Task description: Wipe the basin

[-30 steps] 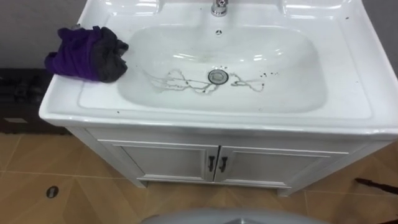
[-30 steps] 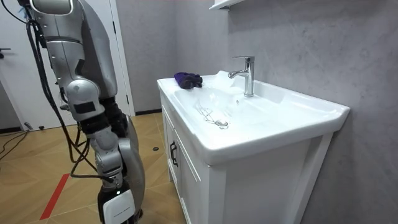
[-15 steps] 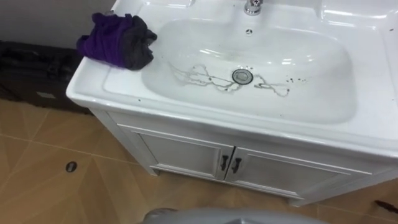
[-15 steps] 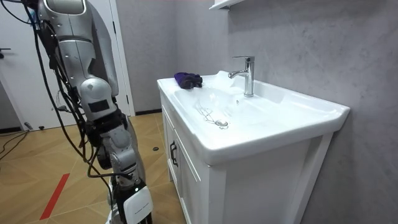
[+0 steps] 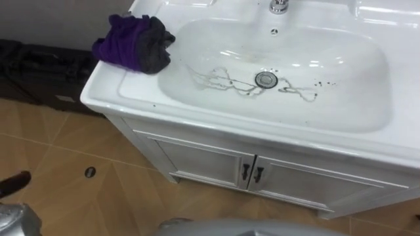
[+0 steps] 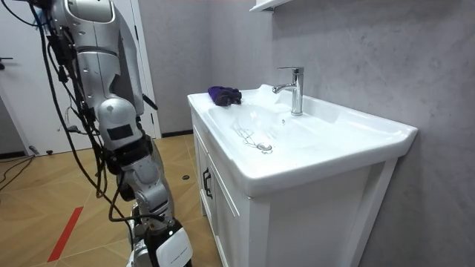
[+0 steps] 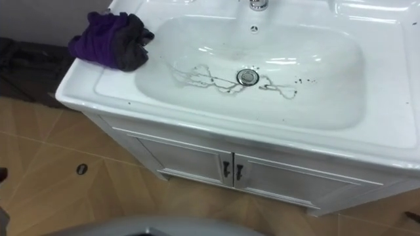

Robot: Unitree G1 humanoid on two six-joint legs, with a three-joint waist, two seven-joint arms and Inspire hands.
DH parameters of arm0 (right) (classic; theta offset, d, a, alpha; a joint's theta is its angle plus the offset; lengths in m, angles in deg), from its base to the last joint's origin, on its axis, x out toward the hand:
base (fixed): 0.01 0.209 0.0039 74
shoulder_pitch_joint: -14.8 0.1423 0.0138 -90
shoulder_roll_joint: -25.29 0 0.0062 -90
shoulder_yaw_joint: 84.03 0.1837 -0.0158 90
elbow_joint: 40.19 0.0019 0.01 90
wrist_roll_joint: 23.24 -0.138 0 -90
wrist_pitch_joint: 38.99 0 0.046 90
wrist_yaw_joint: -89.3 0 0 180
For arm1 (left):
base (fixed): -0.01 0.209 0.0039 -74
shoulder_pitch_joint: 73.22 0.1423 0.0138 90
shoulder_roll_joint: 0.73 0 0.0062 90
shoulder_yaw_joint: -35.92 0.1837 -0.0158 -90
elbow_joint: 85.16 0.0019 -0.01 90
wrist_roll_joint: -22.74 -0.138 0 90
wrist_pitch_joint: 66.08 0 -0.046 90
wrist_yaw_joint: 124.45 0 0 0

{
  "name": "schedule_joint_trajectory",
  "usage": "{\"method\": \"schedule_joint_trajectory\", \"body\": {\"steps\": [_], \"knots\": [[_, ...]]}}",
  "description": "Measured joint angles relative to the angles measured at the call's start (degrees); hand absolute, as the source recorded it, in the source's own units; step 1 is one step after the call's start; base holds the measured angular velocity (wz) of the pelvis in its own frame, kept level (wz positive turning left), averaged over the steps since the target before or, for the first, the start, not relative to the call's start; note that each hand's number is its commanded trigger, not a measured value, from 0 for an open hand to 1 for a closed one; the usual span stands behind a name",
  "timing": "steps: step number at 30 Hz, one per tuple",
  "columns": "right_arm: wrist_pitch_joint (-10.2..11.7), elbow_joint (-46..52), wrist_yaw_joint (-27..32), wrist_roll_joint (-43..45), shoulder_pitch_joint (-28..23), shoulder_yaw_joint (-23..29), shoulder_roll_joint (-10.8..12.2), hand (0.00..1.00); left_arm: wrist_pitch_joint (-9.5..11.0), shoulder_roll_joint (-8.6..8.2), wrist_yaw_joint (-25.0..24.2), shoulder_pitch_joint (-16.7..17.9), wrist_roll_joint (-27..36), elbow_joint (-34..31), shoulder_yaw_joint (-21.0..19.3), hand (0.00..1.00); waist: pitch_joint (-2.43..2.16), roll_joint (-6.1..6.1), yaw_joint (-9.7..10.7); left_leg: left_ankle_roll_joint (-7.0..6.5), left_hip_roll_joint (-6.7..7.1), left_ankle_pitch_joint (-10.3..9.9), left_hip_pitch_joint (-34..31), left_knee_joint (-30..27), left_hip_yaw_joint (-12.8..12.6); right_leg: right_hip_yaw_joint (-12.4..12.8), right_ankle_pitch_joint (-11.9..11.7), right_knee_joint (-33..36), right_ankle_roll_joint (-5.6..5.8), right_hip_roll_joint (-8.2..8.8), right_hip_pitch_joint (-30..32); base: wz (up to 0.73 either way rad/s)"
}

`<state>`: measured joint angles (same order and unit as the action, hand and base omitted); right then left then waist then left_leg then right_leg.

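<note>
While the robot has edged closer to the white ceramic basin (image 5: pixel 275 124), wiping hasn't begun: the crumpled purple-and-grey cloth (image 5: pixel 134 42) lies untouched on the basin's left rear corner, and dark streaks (image 5: pixel 216 77) remain by its drain. The left hand (image 5: pixel 13 185) and right hand (image 6: pixel 160 249) are well short of the basin, and I cannot tell their grip.

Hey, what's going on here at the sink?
A humanoid robot stands in front of a white basin, looking down at it, with the job of wiping it. The wiping has not begun: a purple and grey cloth lies untouched in a heap on the basin's left rim, and dark marks run across the bowl on both sides of the drain. The cabinet doors below are closed.
</note>
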<state>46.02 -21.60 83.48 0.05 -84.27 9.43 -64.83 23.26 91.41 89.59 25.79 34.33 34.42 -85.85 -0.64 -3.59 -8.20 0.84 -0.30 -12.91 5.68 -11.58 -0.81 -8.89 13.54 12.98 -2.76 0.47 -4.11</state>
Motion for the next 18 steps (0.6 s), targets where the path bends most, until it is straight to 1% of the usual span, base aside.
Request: {"method": "schedule_joint_trajectory", "body": {"steps": [1, 2, 3, 5, 6, 7, 8, 9, 10, 12, 15, 17, 18], "knots": [[0.03, 0.35, -0.19, 0.00, -0.16, 0.00, 0.00, 0.00, 0.26, 0.37, 0.46, 0.00, -0.07, -1.18, 0.00, 0.00, 0.03, 0.05, -0.04, 0.00, -0.01, 0.00, -0.02, 0.06, 0.01, 0.35, 0.00, 0.07, 0.00, -0.05, 0.21, -0.21], [0.23, 0.44, -0.31, -0.02, -0.15, -0.01, 0.03, 0.00, 0.73, 1.13, 1.53, 0.00, -0.10, -3.62, 0.00, 0.00, 0.03, -0.01, 0.06, 0.00, -0.04, 0.00, -0.04, 0.12, 0.10, 0.93, -0.07, -0.02, 0.04, -0.18, 0.39, -0.18], [0.20, 0.43, -0.50, -0.01, -0.25, -0.01, 0.06, 0.00, 1.02, 1.62, 2.47, -0.02, -0.21, -6.33, 0.09, 0.00, 0.03, -0.10, 0.24, -0.01, -0.03, -0.01, -0.04, 0.13, 0.10, 1.09, -0.25, -0.35, 0.12, -0.23, 0.34, -0.14], [0.20, 0.44, -0.53, 0.00, -0.63, 0.04, 0.05, 0.00, 1.58, 2.20, 3.26, -0.09, -1.38, -9.51, 0.28, 0.00, 0.04, -0.35, 0.43, -0.01, 0.08, -0.01, -0.03, 0.22, 0.09, 1.23, -0.36, -0.46, 0.25, -0.20, 0.34, -0.05], [0.24, 0.97, -0.53, -0.01, -1.31, 0.04, 0.13, 0.00, 1.64, 2.82, 3.69, -0.19, -2.16, -11.30, 0.29, 0.00, 0.04, -0.48, 0.76, -0.01, 0.15, -0.01, -0.03, 0.21, 0.07, 1.17, -0.39, -0.44, 0.29, -0.23, 0.34, 0.00], [0.26, 1.28, -0.53, -0.01, -1.68, 0.03, 0.17, 0.00, 1.64, 3.00, 3.98, -0.19, -2.55, -12.53, 0.29, 0.00, 0.06, -0.52, 0.92, -0.01, 0.18, -0.01, -0.03, 0.21, 0.05, 1.16, -0.39, -0.44, 0.31, -0.32, 0.34, 0.00], [0.21, 1.82, -0.54, 0.01, -2.10, 0.01, 0.24, 0.00, 1.69, 3.05, 4.42, -0.24, -3.29, -15.39, 0.29, 0.00, 0.09, -0.58, 1.24, -0.02, 0.19, -0.01, -0.02, 0.24, 0.02, 1.13, -0.41, -0.43, 0.34, -0.33, 0.33, 0.00], [0.18, 1.68, -0.69, -0.02, -2.41, 0.01, 0.25, 0.00, 1.72, 3.06, 4.47, -0.25, -6.11, -17.76, 0.29, 0.00, 0.21, -0.72, 1.55, -0.02, 0.19, -0.01, 0.09, 0.25, -0.04, 1.21, -0.42, -0.43, 0.35, -0.33, 0.23, 0.00], [0.17, 1.47, -0.73, -0.08, -2.46, 0.00, 0.25, 0.00, 1.74, 3.10, 4.47, -0.27, -7.67, -18.84, 0.32, 0.00, 0.24, -0.78, 1.69, -0.02, 0.18, -0.01, 0.08, 0.24, -0.08, 1.21, -0.42, -0.42, 0.35, -0.33, 0.23, 0.00], [0.16, 1.20, -0.91, -0.09, -2.50, 0.00, 0.24, 0.00, 2.13, 3.27, 4.44, -0.31, -11.52, -23.30, 0.42, 0.00, 0.52, -0.99, 2.10, -0.02, 0.10, -0.01, 0.09, 0.25, -0.22, 1.36, -0.42, -0.41, 0.35, -0.34, 0.29, -0.02], [-0.04, -0.04, -1.87, -0.30, -2.32, -0.09, 0.24, 0.00, 2.58, 3.26, 4.09, -0.30, -15.15, -26.77, 0.69, 0.00, 0.81, -1.05, 2.56, -0.02, 0.01, -0.01, 0.11, 0.24, -0.53, 1.66, -0.42, -0.31, 0.34, -0.31, 0.46, -0.05], [-0.09, -0.19, -2.51, -0.65, -2.24, -1.04, 0.23, 0.00, 2.65, 3.27, 4.06, -0.48, -16.36, -28.69, 0.86, 0.00, 0.81, -1.03, 3.38, -0.02, -0.03, -0.01, 0.05, 0.25, -0.60, 1.69, -0.43, -0.24, 0.33, -0.27, 0.59, 0.00], [-0.05, -0.18, -2.90, -0.54, -2.19, -1.96, 0.25, 0.00, 2.69, 3.28, 4.07, -1.24, -17.37, -29.20, 1.54, 0.00, 0.83, -1.16, 3.55, -0.02, -0.03, -0.01, 0.05, 0.25, -0.59, 1.57, -0.44, -0.25, 0.31, -0.22, 0.58, 0.00]]}}
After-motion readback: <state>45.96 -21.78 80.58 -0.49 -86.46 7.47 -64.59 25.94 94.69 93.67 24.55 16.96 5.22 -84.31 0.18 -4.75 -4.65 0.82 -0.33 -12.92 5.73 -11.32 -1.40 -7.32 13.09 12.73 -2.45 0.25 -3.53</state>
